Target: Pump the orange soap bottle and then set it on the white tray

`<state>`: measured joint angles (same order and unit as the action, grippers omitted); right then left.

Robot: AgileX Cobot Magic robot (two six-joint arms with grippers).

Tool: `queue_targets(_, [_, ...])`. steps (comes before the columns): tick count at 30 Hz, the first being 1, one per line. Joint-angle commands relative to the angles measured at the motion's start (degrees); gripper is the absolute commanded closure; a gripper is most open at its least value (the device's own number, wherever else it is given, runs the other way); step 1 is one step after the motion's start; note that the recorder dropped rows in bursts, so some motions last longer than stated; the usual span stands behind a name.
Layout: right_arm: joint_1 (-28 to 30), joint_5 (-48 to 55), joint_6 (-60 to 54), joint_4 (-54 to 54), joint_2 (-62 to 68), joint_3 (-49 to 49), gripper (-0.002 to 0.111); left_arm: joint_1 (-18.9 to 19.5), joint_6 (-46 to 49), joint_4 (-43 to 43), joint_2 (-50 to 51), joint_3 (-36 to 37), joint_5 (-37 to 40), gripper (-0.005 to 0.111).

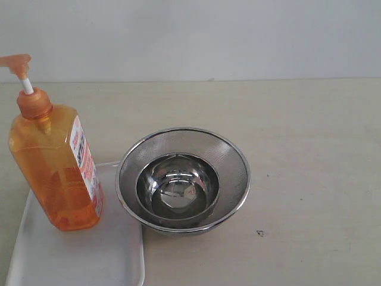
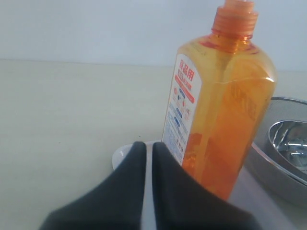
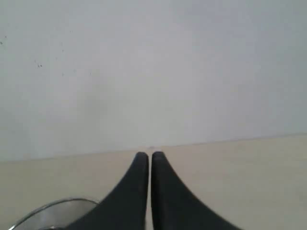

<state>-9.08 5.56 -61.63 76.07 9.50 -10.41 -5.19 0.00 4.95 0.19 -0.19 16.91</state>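
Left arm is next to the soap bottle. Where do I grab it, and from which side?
Take the orange soap bottle by its broad body, about mid-height, not the thin pump stem. It stands upright on the white tray with the mesh bowl close on one side, so come in from the open side away from that bowl. The left gripper is shut; open it first.

The flat white plastic tray (image 1: 77, 256) runs off the exterior view's edge, partly hidden under the tall translucent orange soap bottle (image 1: 56, 173). The left wrist view cuts off that bottle's pump head and, beside it, the round steel mesh bowl (image 2: 276, 177); the label's small print is unreadable.
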Motion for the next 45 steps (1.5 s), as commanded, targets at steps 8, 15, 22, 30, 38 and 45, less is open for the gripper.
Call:
queue_targets(8, [1.14,-2.53,-2.99,-0.11,-6.92,1.67,0.108,0.2,-0.65,-0.09,-0.19,0.19,0.06,0.102])
queue_targets(15, [1.14,2.01,15.01,-30.23,-6.92,1.71,0.108,0.2,-0.65,-0.09,-0.19,0.19,0.06,0.102])
queue_targets(22, [1.14,6.03,56.0,-69.03,-7.46,3.05,0.108,0.2,-0.65,-0.09,-0.19,0.19,0.06,0.102])
queue_targets(30, [1.14,1.69,58.53,-72.45,-9.5,10.41,0.108,0.2,-0.65,-0.09,-0.19,0.19,0.06,0.102])
queue_targets(38, [1.14,9.7,66.24,-79.49,-9.5,10.41,0.108,0.2,-0.65,-0.09,-0.19,0.19,0.06,0.102])
queue_targets(45, [1.14,15.19,65.68,-82.78,-9.5,10.41,0.108,0.2,-0.65,-0.09,-0.19,0.19,0.06,0.102])
